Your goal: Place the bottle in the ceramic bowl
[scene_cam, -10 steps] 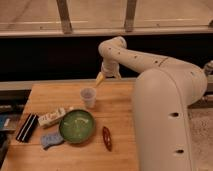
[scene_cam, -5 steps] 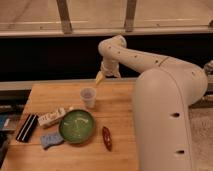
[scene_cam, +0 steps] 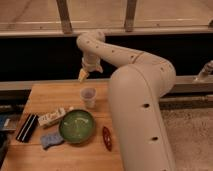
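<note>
Gripper (scene_cam: 83, 75) up over the far edge of the wooden table (scene_cam: 50, 95), just beyond the translucent cup (scene_cam: 88, 97); released. Bottle (scene_cam: 52, 117) lying flat on the table, against the far-left rim of the ceramic bowl (scene_cam: 77, 127). Black bar (scene_cam: 27, 127) further left.

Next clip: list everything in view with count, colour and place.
slim white-cream bottle: 1, dark markings, lying just left of the bowl
round glossy green ceramic bowl: 1, table front centre
translucent plastic cup: 1, upright behind the bowl
black rectangular bar: 1, table's left edge
blue-grey soft item: 1, front-left of bowl
dark red oblong object: 1, right of bowl
wooden table: 1, light brown
robot arm: 1, cream
gripper: 1, above table's far edge, behind cup
</note>
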